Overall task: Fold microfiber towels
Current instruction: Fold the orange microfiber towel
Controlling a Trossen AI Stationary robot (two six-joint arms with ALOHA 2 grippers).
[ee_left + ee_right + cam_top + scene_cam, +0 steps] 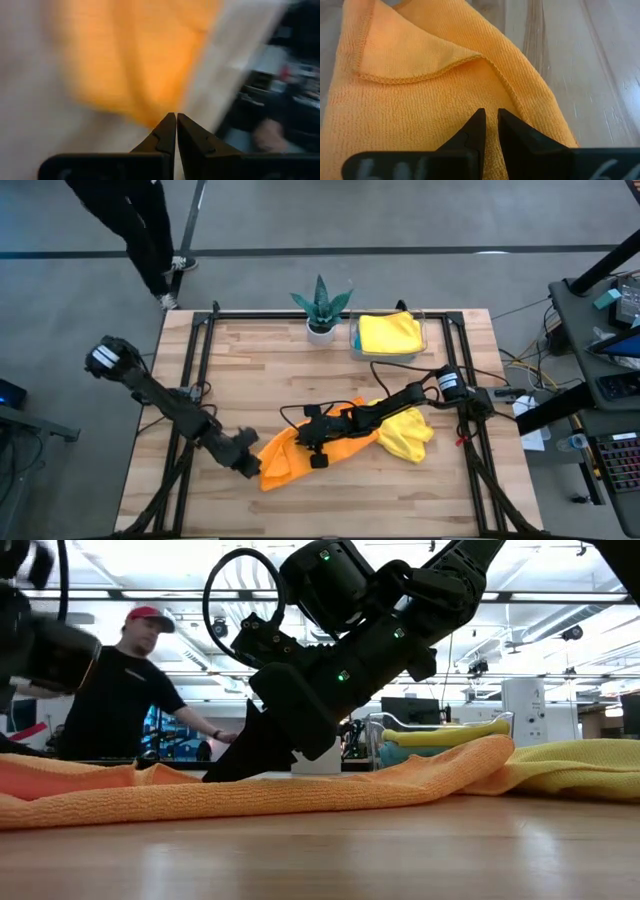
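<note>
Orange towel [420, 100] corner fold visible from right wrist; left fingers [176, 131] clenched empty; right fingers' state unclear.

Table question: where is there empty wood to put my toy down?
Bare wood lies between the potted plant and the orange towel, and along the front edge. It is crowded mid-table, where both arms work the orange towel beside the yellow towel, and at the tray.

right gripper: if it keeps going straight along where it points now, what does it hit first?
Most likely the orange towel. The right gripper points down onto it, jaws nearly closed, cloth filling the view just past the tips. Whether it already touches is unclear.
</note>
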